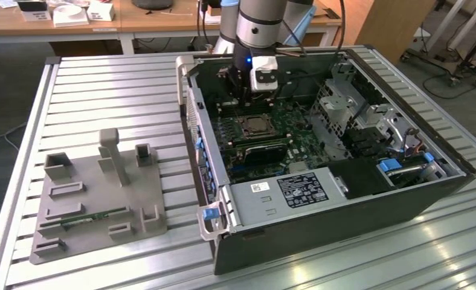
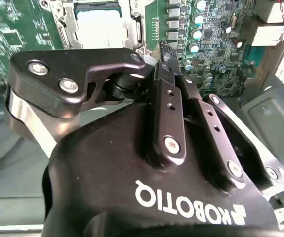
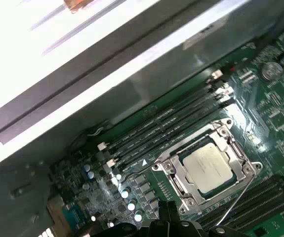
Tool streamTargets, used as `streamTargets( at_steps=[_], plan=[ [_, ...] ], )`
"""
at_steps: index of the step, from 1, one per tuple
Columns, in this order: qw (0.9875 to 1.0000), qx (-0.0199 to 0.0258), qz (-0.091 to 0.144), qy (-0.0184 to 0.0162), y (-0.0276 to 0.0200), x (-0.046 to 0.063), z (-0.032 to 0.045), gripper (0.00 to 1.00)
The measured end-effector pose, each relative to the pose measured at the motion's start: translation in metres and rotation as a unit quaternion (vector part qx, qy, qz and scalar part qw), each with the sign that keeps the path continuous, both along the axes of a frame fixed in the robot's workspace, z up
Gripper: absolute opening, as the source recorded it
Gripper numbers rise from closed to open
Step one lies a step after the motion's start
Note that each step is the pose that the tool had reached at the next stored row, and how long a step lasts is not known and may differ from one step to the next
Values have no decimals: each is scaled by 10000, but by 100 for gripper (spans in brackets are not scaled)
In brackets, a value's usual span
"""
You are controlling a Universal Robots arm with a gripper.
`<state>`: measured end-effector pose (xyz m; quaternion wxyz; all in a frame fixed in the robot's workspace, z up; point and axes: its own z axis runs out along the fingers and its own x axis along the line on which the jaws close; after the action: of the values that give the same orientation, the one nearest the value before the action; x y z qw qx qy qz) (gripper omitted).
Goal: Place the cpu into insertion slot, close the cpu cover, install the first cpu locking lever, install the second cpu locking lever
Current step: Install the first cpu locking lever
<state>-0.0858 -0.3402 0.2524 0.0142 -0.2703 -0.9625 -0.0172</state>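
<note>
The computer case lies open on the slatted metal worktop, and the arm reaches down into it from above, near the far wall. The gripper hangs low over the green board, just beside one corner of the insertion slot. In the second wrist view the fingers are brought together into one tip, and nothing is seen between them.

The cpu already sits inside the insertion slot, its dull grey top flat and level. The cpu cover lies down over it, and its silvery frame goes around all four edges of the chip. A thin wire lever runs along one side of the slot and stands a little off the rim, with its free end pointing toward the fingers. Whether they touch it, I cannot tell.

The room around the slot is narrow. Long black memory slots run close along two opposite sides, and a row of small round capacitors stands just beside the tip of the gripper. A silvery drive cage rises from the board at the exterior view's right, and the case wall stands at the exterior view's left. Above the slot the space is open. A grey fixture block rests on the worktop at the exterior view's left, well apart from the case.
</note>
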Motion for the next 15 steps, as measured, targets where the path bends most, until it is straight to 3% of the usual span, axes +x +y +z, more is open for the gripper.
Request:
streamTargets(
  at_steps=[15],
  plan=[
    [10000,0,10,-22,0,0,0,11]
  ],
)
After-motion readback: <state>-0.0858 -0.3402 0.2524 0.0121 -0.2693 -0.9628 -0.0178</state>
